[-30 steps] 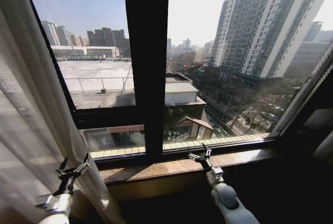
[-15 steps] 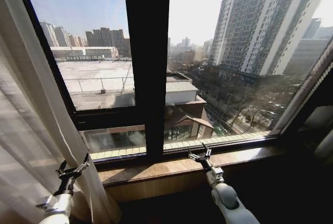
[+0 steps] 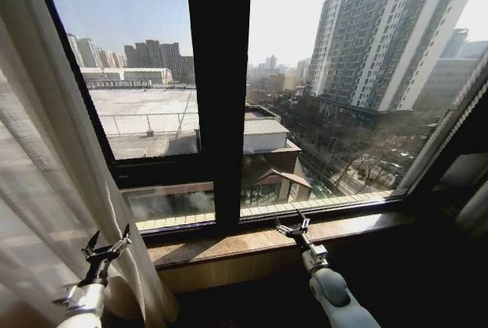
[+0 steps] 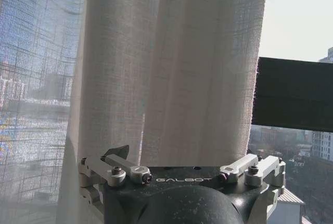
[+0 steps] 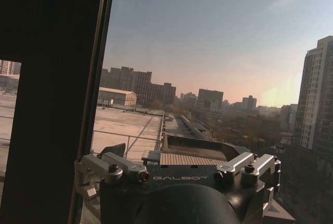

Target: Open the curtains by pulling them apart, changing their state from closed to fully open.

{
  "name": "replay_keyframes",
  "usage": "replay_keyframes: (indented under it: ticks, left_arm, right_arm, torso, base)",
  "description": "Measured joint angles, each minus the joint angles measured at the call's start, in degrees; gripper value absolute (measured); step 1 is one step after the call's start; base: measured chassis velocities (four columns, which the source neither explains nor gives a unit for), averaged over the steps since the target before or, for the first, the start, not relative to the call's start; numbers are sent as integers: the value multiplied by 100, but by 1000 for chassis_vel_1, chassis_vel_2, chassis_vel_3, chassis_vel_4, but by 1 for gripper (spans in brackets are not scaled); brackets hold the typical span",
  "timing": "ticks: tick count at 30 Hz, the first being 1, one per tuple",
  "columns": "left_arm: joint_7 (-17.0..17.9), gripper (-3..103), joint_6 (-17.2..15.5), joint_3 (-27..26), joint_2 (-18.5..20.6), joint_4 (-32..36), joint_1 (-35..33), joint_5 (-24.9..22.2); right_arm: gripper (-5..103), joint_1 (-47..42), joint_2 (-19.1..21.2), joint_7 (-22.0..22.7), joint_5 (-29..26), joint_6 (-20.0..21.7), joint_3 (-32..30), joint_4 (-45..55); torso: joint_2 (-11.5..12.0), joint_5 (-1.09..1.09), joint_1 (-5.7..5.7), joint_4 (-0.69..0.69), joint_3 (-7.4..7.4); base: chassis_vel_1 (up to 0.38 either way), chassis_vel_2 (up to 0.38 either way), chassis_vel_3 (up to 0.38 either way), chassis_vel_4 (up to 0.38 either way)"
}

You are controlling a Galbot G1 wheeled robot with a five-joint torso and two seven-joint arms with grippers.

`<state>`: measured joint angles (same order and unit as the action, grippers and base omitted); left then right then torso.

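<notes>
The left gripper [image 3: 107, 247] points up with fingers spread, empty, the curtains [image 3: 46, 183] bunched just beyond them. The right gripper [image 3: 293, 226] reaches forward, fingers also apart, tips at the window sill [image 3: 229, 244] below the dark window frame [image 3: 217, 91].

I see my left gripper [image 3: 107, 249] raised low on the left, its fingers spread wide and holding nothing. My right gripper [image 3: 293, 226] reaches forward from a white forearm in the lower middle, fingers parted too, with nothing between them.
</notes>
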<state>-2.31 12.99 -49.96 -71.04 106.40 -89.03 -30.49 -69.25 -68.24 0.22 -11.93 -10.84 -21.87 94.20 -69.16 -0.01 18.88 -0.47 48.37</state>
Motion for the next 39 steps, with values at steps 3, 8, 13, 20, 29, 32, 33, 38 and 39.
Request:
replay_keyframes:
  ticks: [3, 8, 13, 20, 29, 32, 33, 38, 39]
  left_arm:
    - [0, 100, 0, 0, 0, 0, 0, 0]
    - [0, 100, 0, 0, 0, 0, 0, 0]
    - [0, 100, 0, 0, 0, 0, 0, 0]
    - [0, 100, 0, 0, 0, 0, 0, 0]
    - [0, 100, 0, 0, 0, 0, 0, 0]
    - [0, 100, 0, 0, 0, 0, 0, 0]
    - [0, 100, 0, 0, 0, 0, 0, 0]
    - [0, 100, 0, 0, 0, 0, 0, 0]
    - [0, 100, 0, 0, 0, 0, 0, 0]
  right_arm:
    - [100, 0, 0, 0, 0, 0, 0, 0]
    - [100, 0, 0, -1, 0, 0, 0, 0]
    - [100, 0, 0, -1, 0, 0, 0, 0]
    - [100, 0, 0, -1, 0, 0, 0, 0]
    - [100, 0, 0, -1, 0, 0, 0, 0]
    - [100, 0, 0, -1, 0, 0, 0, 0]
    - [100, 0, 0, -1, 0, 0, 0, 0]
    - [100, 0, 0, -1, 0, 0, 0, 0]
    - [100, 0, 0, -1, 0, 0, 0, 0]
  torso:
    - [0, -2, 0, 0, -1]
    - [0, -1, 0, 0, 0]
    - [0, 0, 0, 0, 0]
    - [0, 0, 0, 0, 0]
    - [0, 0, 0, 0, 0]
    - [0, -1, 0, 0, 0]
    - [0, -1, 0, 0, 0]
    - [0, -1, 0, 0, 0]
    - [0, -1, 0, 0, 0]
  base:
    - [0, 0, 0, 0]
    - [0, 0, 0, 0]
    - [0, 0, 0, 0]
    - [0, 0, 0, 0]
    - [0, 0, 0, 0]
    - [0, 0, 0, 0]
    - [0, 0, 0, 0]
    - [0, 0, 0, 0]
    - [0, 0, 0, 0]
